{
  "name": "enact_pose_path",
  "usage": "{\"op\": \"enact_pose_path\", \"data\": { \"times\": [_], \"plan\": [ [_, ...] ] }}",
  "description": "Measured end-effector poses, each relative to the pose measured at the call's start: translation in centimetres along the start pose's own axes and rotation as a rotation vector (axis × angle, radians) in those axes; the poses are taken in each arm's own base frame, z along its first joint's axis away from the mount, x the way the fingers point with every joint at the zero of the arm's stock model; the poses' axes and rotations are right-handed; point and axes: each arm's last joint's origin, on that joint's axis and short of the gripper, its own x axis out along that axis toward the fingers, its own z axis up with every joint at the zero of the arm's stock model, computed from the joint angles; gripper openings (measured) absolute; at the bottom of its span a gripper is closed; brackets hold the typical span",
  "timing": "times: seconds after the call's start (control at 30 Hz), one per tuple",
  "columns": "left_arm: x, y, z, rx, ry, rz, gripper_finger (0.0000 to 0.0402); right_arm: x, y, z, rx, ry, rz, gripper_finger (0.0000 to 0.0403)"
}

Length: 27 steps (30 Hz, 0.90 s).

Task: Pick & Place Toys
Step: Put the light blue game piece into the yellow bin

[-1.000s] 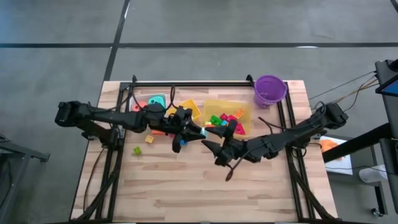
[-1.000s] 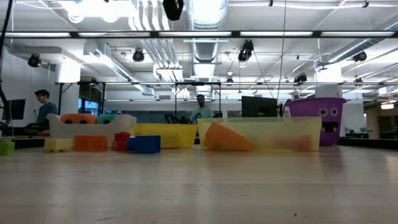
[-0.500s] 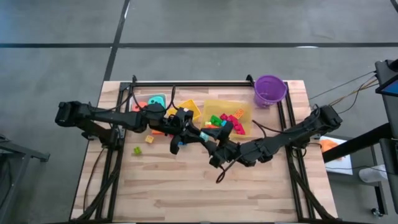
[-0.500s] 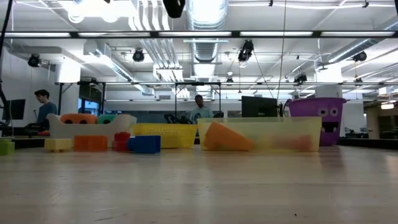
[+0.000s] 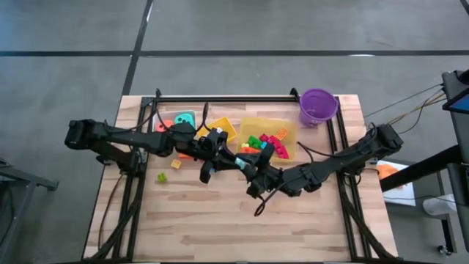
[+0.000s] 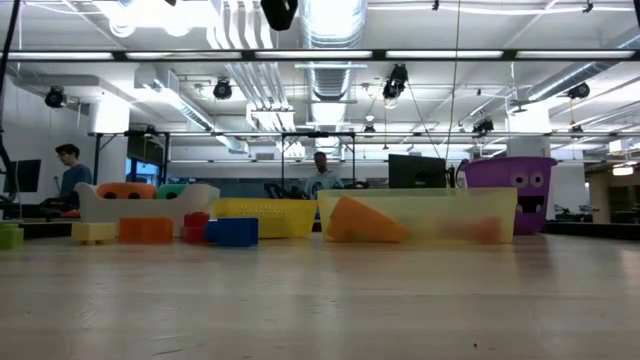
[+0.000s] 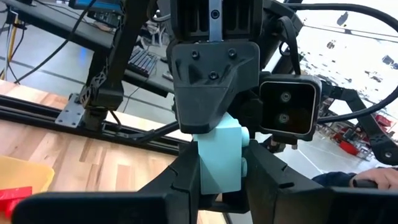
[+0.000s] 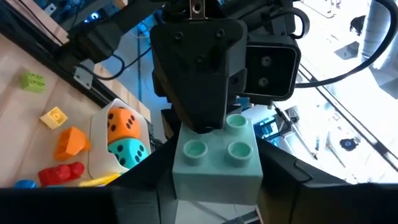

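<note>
Two tools meet over the middle of the worktop (image 5: 220, 220) in the high view: the left tool (image 5: 236, 162) and the right tool (image 5: 244, 164) face each other around a pale teal brick (image 5: 239, 163), just in front of a clear bin of bricks (image 5: 287, 130). Low view shows loose bricks (image 6: 232, 231) lying by a yellow bin (image 6: 265, 216) and a purple bucket (image 6: 520, 190). Left wrist view has the left tool's fingers (image 7: 180, 180) clamped on the brick's sides. Right wrist view has the right tool's fingers (image 8: 283, 171) against the brick; beyond lie two dice (image 8: 124, 138).
</note>
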Motion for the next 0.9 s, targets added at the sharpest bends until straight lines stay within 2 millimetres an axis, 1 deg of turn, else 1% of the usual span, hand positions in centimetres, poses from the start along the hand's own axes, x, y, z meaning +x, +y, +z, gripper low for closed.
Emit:
{"op": "enact_pose_path", "data": {
  "times": [0.1, 0.2, 0.27, 0.4, 0.53, 0.7, 0.9],
  "plan": [
    [0.0, 0.03, 0.01, 0.0, -0.001, 0.005, 0.0081, -0.04, 0.01, 0.04, 0.014, 0.0, 0.0, 0.0159],
    [-0.02, 0.07, 0.02, -0.008, -0.001, 0.007, 0.0086, -0.07, 0.01, 0.06, 0.029, 0.001, -0.001, 0.0139],
    [-0.02, 0.09, 0.04, -0.008, -0.003, 0.01, 0.0115, -0.11, 0.05, 0.07, 0.029, 0.003, 0.0, 0.0128],
    [-0.03, 0.16, 0.03, -0.013, -0.004, 0.019, 0.0189, -0.17, 0.09, 0.11, 0.045, 0.001, 0.002, 0.0128],
    [-0.03, 0.17, 0.01, -0.013, -0.002, 0.021, 0.0239, -0.22, 0.11, 0.16, 0.058, -0.003, 0.004, 0.0128],
    [-0.05, 0.32, -0.14, -0.018, 0.01, 0.044, 0.0277, -0.39, 0.2, 0.27, 0.057, -0.003, 0.005, 0.0128],
    [-0.09, 0.5, -0.4, -0.025, 0.033, 0.075, 0.0297, -0.53, -0.09, 0.21, 0.066, 0.033, -0.023, 0.0128]
  ]
}}
